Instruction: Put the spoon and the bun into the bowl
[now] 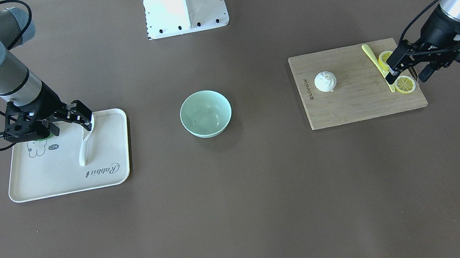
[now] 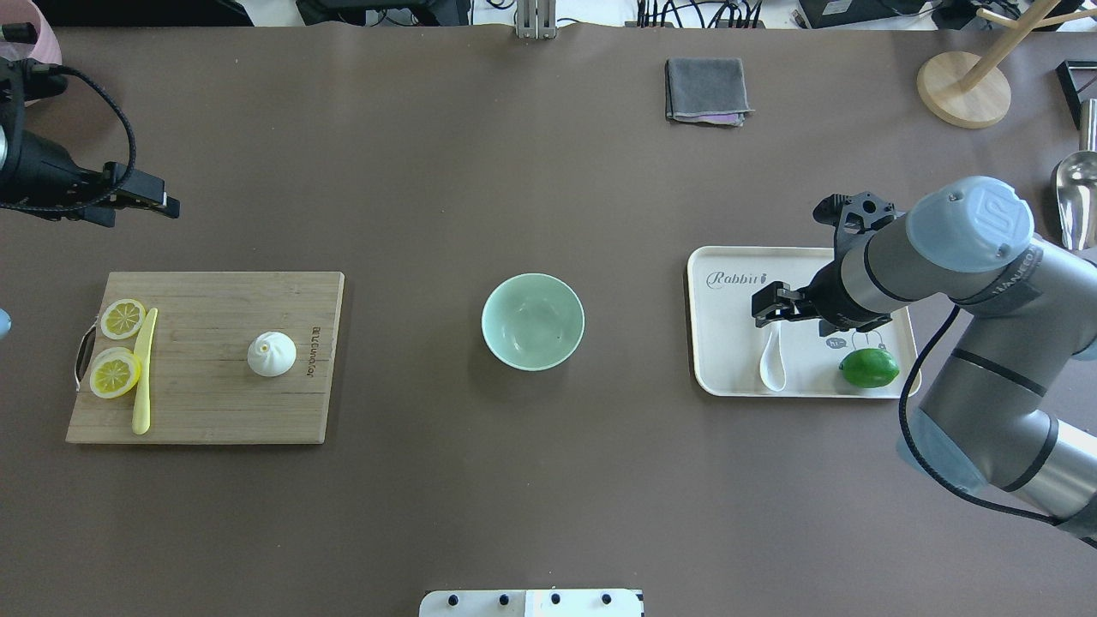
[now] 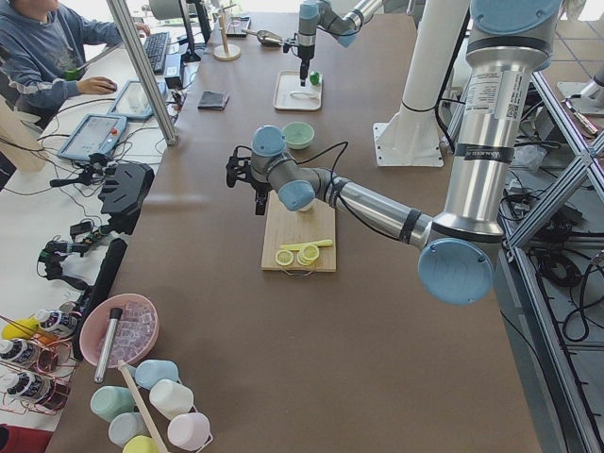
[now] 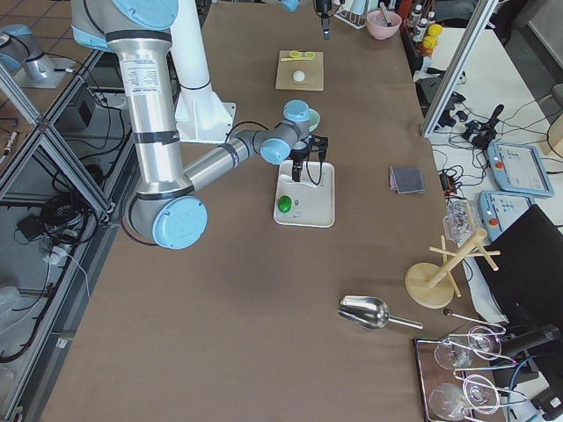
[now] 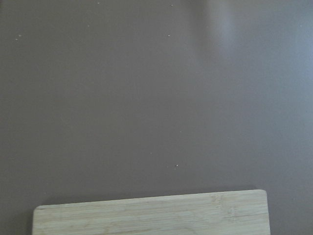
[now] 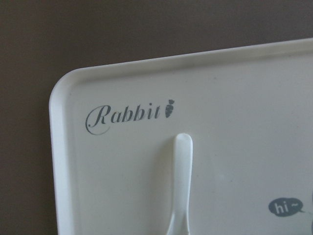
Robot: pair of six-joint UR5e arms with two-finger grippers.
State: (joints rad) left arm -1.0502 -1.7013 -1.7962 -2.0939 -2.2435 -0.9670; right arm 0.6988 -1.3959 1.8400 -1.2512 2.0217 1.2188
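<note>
Brown table (image 1: pixel 243 202), right gripper (image 1: pixel 86 117) parted above spoon (image 1: pixel 84 147), left gripper (image 1: pixel 407 73) parted, empty

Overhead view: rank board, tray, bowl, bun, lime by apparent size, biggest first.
1. board
2. tray, somewhat smaller, partly covered by the right arm
3. bowl
4. lime and bun: near alike, the lime longer and the bun rounder; too close to rank.

You've got the bowl (image 2: pixel 532 321) dead centre of the overhead view. At frame left, the cutting board (image 2: pixel 206 403) carries the bun (image 2: pixel 272 354), with lemon slices (image 2: pixel 116 373) at its left end. At frame right, the tray (image 2: pixel 728 360) holds the spoon (image 2: pixel 772 364), with a lime (image 2: pixel 869 368) to its right.
</note>
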